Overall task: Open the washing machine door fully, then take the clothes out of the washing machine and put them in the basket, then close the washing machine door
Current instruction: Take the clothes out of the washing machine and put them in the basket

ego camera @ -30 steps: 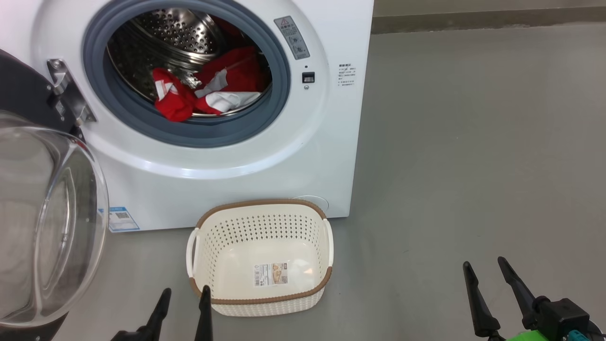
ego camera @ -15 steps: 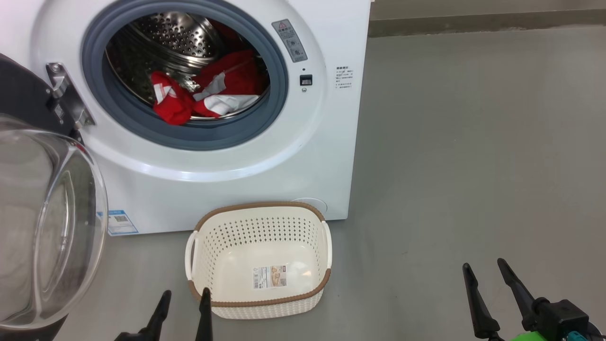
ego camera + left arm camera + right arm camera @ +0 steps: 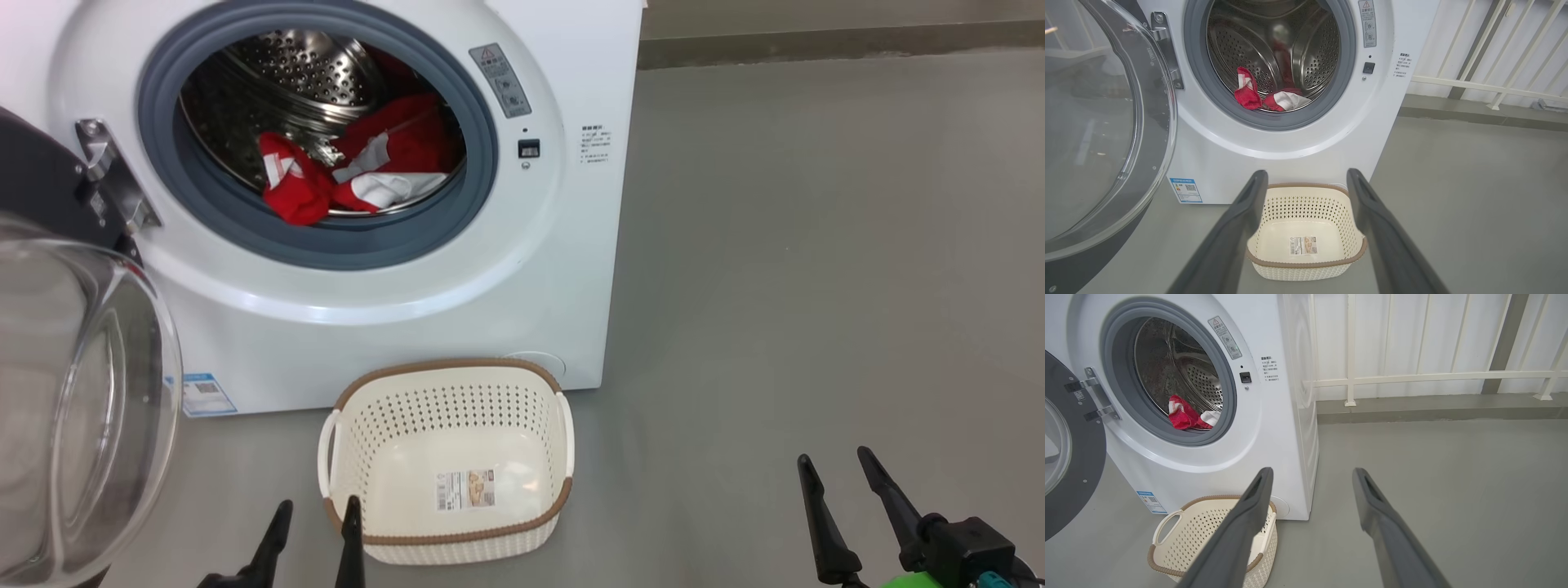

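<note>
The washing machine (image 3: 531,278) stands on the grey floor (image 3: 816,245) with its door (image 3: 82,425) swung open to the left on its hinge, the clear glass bowl bulging outward. Inside the steel drum (image 3: 310,65) the red and white clothes (image 3: 359,167) lie heaped at the bottom front. One red fold reaches the inner edge of the grey rubber ring (image 3: 482,163). The basket (image 3: 445,365) sits upright on the floor just in front of the machine, below the opening, with a sticker (image 3: 467,488) showing on its bare bottom.

The left end effector (image 3: 319,510) hangs low beside the basket's near left corner. Its fingers are spread wide and hold nothing, and in the left wrist view they frame the basket. The right end effector (image 3: 834,465) is well to the right of the basket over bare floor, its fingers also spread wide and holding nothing.
</note>
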{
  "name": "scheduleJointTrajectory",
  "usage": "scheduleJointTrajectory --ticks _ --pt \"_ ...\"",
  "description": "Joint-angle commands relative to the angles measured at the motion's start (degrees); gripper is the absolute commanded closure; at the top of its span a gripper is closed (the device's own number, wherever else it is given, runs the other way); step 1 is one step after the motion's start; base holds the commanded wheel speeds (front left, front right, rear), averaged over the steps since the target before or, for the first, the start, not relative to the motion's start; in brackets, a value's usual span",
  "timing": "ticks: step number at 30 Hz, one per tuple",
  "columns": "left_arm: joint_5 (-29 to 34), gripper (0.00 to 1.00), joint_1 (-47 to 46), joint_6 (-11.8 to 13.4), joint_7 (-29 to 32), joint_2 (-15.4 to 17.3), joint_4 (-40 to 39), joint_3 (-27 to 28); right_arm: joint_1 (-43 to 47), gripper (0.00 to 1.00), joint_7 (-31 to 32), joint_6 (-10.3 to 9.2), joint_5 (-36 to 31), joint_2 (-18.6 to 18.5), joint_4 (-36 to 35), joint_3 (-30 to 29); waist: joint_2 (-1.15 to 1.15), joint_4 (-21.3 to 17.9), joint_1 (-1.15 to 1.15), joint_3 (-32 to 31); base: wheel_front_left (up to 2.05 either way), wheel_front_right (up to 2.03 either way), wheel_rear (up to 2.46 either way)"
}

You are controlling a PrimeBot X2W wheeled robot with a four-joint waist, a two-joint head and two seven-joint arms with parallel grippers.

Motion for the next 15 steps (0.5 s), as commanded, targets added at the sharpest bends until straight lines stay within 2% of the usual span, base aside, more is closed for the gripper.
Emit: scheduleJointTrajectory --ticks 1,9,15 --pt "0.36 0.00 -2.08 0.83 -0.32 0.67 -1.44 1.73 -1.25 0.00 -0.38 0.36 0.35 -0.75 -1.26 1.53 0.00 0.04 0.00 0.08 1.63 -1.63 0.00" --pt "0.51 0.00 -2.35 0.78 -0.61 1.24 -1.92 1.44 -1.30 0.00 -0.38 0.36 0.42 -0.75 -1.07 1.58 0.00 0.17 0.00 0.07 1.81 -1.81 0.00" --pt "0.19 0.00 -2.52 0.76 -0.69 1.44 -1.97 1.35 -1.46 0.00 -0.38 0.36 0.38 -0.75 -1.01 1.75 0.00 0.20 0.00 0.04 1.06 -1.06 0.00"
